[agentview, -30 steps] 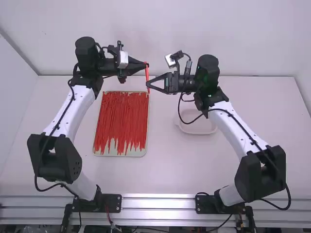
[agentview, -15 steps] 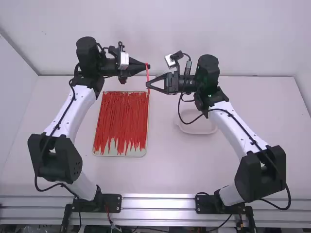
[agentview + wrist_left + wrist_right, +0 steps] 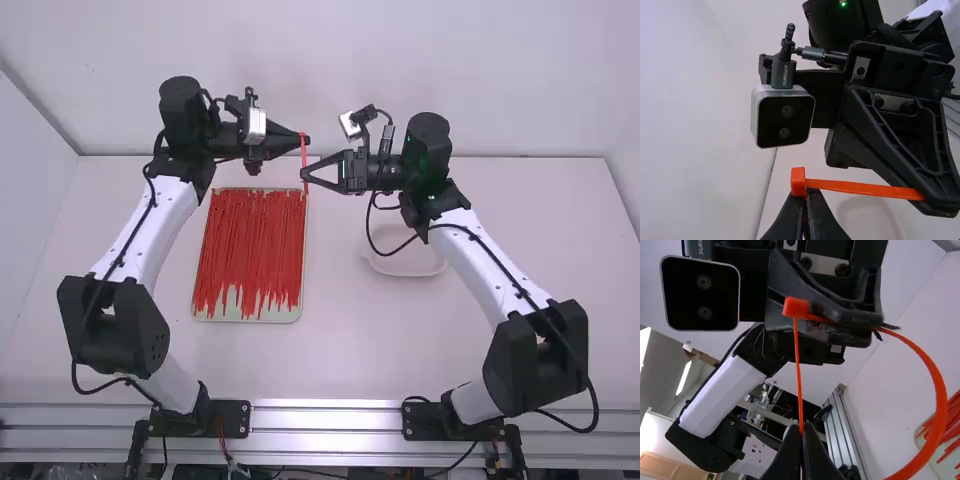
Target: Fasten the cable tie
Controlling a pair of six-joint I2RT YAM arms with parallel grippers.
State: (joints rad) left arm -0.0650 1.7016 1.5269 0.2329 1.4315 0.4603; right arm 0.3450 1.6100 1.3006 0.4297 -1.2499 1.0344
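A red cable tie (image 3: 303,158) hangs in the air between the two grippers, above the far end of the tray. My left gripper (image 3: 302,139) is shut on the strap just behind the square head (image 3: 798,181). Just below it, my right gripper (image 3: 306,175) is shut on a straight run of the strap (image 3: 798,370) that leads up to the head (image 3: 792,306). The rest of the strap bows out in a wide loop (image 3: 935,390). I cannot tell whether the tail passes through the head.
A tray (image 3: 250,318) carries dozens of red cable ties (image 3: 250,250) on the left half of the table. A shallow white dish (image 3: 405,264) sits beneath the right arm. The back wall stands close behind both grippers.
My left gripper has edged slightly to the right with the tie's head. The right gripper has hardly moved.
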